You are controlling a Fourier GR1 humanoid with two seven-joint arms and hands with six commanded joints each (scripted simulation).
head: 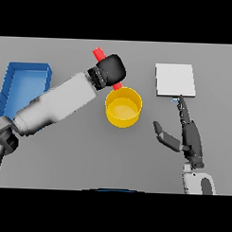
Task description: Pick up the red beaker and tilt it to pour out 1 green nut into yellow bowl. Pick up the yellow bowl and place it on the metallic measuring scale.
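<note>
A grey table fills the whole frame from edge to edge. The largest thing on it is the left arm, white and grey, which runs from the lower left up toward the upper middle. Next in size is a blue bin at the upper left, partly hidden behind that arm. At the upper right lies the scale, a flat pale square plate resting on the table. The yellow bowl stands upright in the middle of the frame, well apart from the scale and to its left; its inside looks plain yellow, and no nut can be made out in it. The right hand sits at the lower right, fingers straight and spread, thumb pointing to the left, with one fingertip reaching up to the near edge of the scale; it holds nothing. The left hand is just above the bowl's far rim, its dark fingers curled around the red beaker. The beaker is the smallest thing in view: a red end sticks out at the upper left of the fist, and a thin red strip shows below it, right at the bowl's rim, so the beaker lies tilted over the bowl.
</note>
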